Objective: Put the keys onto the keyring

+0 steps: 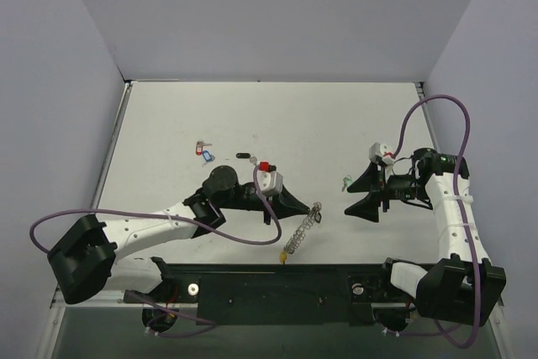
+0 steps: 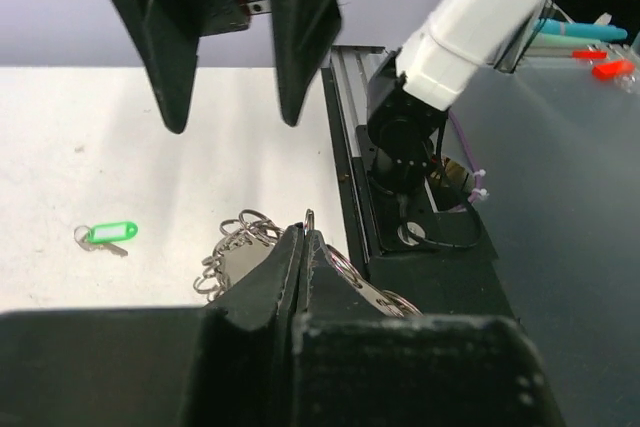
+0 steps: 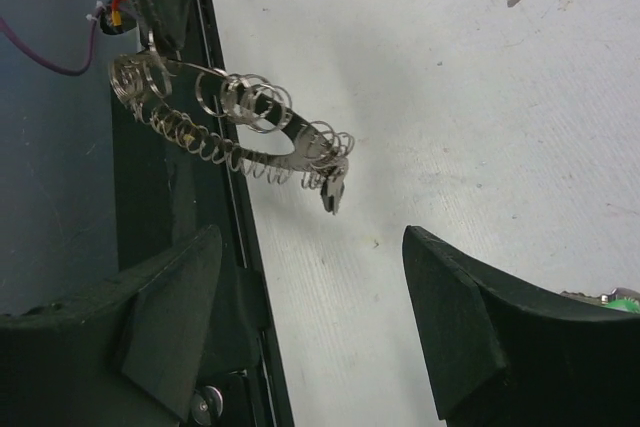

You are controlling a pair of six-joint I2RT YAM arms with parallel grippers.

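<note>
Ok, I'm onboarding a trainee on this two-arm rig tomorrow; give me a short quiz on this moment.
1. Which gripper clamps the large silvery metal keyring fringed with small loops?
2. True or false: the right gripper stands open.
3. The small metal key lying nearest the right gripper has which plastic tag: A red, B green, C blue?
Key: 1 left gripper; 2 true; 3 B.

White table point(image 1: 319, 115) within grey walls point(image 1: 277, 14); black mounting rail point(image 1: 277, 285) along its near edge.
</note>
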